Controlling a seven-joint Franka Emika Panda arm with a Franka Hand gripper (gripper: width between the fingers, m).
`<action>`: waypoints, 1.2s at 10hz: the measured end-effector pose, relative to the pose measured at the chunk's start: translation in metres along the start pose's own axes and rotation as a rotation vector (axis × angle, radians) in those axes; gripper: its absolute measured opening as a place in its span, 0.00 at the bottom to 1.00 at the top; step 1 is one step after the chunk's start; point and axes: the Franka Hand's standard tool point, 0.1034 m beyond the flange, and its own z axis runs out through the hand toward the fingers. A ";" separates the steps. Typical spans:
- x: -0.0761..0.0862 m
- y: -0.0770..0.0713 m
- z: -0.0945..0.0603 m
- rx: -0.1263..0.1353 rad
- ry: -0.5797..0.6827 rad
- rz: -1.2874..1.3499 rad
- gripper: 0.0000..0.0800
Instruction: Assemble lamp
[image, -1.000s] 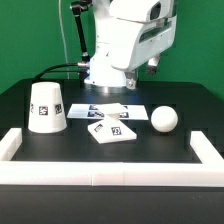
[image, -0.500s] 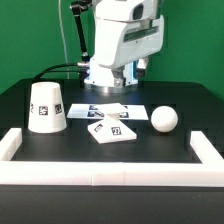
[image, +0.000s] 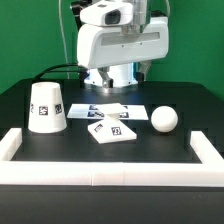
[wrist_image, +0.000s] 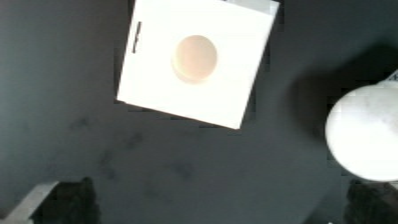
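Here | gripper (wrist_image: 222, 203) hung empty at upper centre, jaws wide apart | base (image: 112, 130) lay flat at lower centre, bulb (image: 164, 119) to its right, shade (image: 46, 107) at left | risk: an off-centre descent might skid the base or roll the bulb.

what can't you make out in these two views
Gripper: wrist view, fingertips dark, blurred, cut by the frame edge.
Bulb: wrist view, cut off by the picture's edge.
Shade: exterior view, inside hidden by its own wall; outside the wrist view.
Base tags: exterior view, too small to read.
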 end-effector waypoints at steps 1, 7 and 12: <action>0.000 0.000 0.000 0.000 -0.001 0.075 0.87; -0.022 0.019 0.027 -0.012 0.023 0.138 0.87; -0.028 0.017 0.059 0.008 -0.006 0.152 0.87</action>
